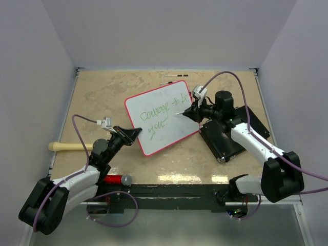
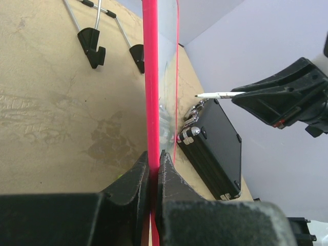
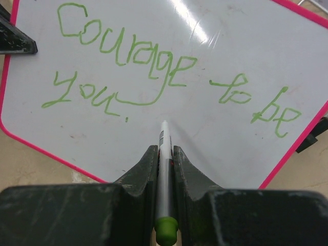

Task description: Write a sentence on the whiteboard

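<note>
Across the middle of the top view lies the tan table (image 1: 102,92), and at its centre sits the whiteboard (image 1: 161,118), turned at an angle so one corner points to the lower left. Its white face carries green handwriting, "Courage to be you.", with the last word on a second line. The left wrist view shows the board (image 2: 151,77) edge-on, its red rim running up the frame; the right wrist view looks straight down on its face (image 3: 230,41).

Right of the board in the top view a black case (image 1: 223,141) lies flat, partly under the right arm.

The left gripper (image 1: 134,132) meets the board's lower-left edge – its jaws are closed on the red rim (image 2: 155,156). The right gripper (image 1: 192,114) hangs over the board's right side, jaws clamped on a marker (image 3: 164,138) whose tip points at the white area below the writing; I cannot tell whether the tip touches.

At the left edge of the table a wooden handle (image 1: 69,147) lies near the left arm. At the far edge, beyond the board, rests a thin wire stand (image 1: 173,79) with black feet (image 2: 97,31).
</note>
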Robot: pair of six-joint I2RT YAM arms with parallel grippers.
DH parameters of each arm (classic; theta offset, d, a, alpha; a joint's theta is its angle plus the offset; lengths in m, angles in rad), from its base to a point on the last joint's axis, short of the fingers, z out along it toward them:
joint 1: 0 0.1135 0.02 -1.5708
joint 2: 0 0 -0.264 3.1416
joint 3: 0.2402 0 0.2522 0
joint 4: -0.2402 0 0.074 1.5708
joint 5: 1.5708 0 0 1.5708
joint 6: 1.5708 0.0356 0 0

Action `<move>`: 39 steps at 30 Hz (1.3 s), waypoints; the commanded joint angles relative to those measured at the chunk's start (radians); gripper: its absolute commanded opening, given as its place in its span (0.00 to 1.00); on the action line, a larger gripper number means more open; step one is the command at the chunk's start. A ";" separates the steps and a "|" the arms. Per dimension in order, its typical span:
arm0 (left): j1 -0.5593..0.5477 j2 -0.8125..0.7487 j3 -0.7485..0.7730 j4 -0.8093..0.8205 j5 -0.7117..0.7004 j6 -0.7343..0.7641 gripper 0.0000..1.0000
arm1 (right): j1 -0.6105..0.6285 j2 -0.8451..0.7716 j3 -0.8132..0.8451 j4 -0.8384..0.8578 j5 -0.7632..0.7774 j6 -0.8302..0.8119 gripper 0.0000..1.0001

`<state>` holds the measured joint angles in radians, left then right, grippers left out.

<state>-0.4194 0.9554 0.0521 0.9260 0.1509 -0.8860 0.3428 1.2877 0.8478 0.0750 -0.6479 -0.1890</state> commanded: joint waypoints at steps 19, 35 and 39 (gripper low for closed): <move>-0.010 0.014 -0.051 0.042 0.084 0.078 0.00 | 0.059 0.117 0.080 0.045 0.163 0.029 0.00; -0.010 0.019 -0.051 0.048 0.087 0.079 0.00 | 0.105 0.139 0.100 0.039 0.090 0.013 0.00; -0.010 0.019 -0.051 0.048 0.088 0.079 0.00 | 0.110 0.162 0.125 -0.029 0.030 -0.027 0.00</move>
<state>-0.4191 0.9676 0.0521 0.9371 0.1516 -0.8875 0.4397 1.4246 0.9138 0.0937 -0.5461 -0.1741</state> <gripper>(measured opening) 0.076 0.139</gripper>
